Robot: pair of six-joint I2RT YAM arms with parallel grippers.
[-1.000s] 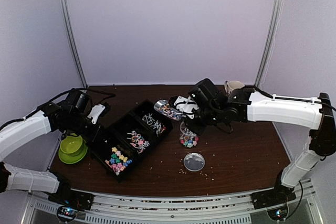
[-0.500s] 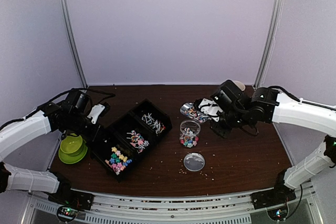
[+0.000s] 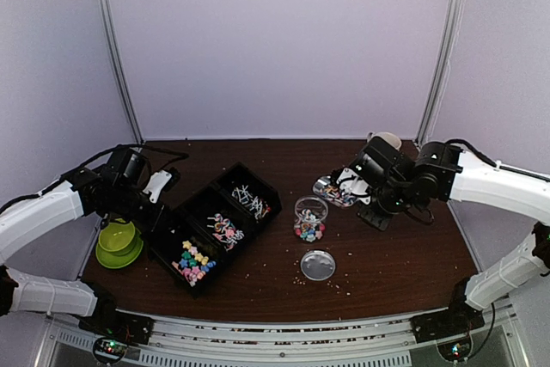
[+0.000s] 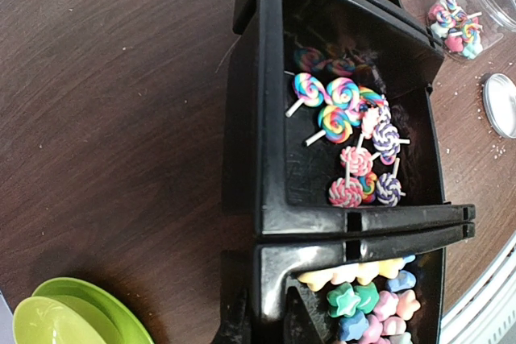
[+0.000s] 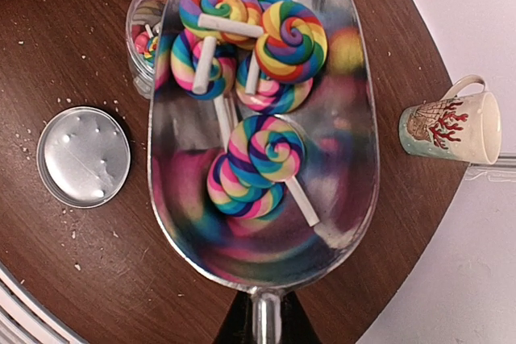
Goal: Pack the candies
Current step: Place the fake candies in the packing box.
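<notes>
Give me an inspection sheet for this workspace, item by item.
Surface: brown table, pale crumbs scattered.
Job's things: black tray, lollipops in its middle compartment, star sweets in the next; open jar partly filled; scoop carrying scooped lollipops.
Clutter: jar lid, green bowls, mug.
Claws: left claw shut on the tray's wall; right claw shut on the scoop's handle.
Cables: black cable beside the left arm.
Surroundings: pale walls, metal uprights.

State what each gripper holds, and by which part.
Right gripper: the metal scoop of lollipops, by its handle. Left gripper: the black tray, by its side wall.
</notes>
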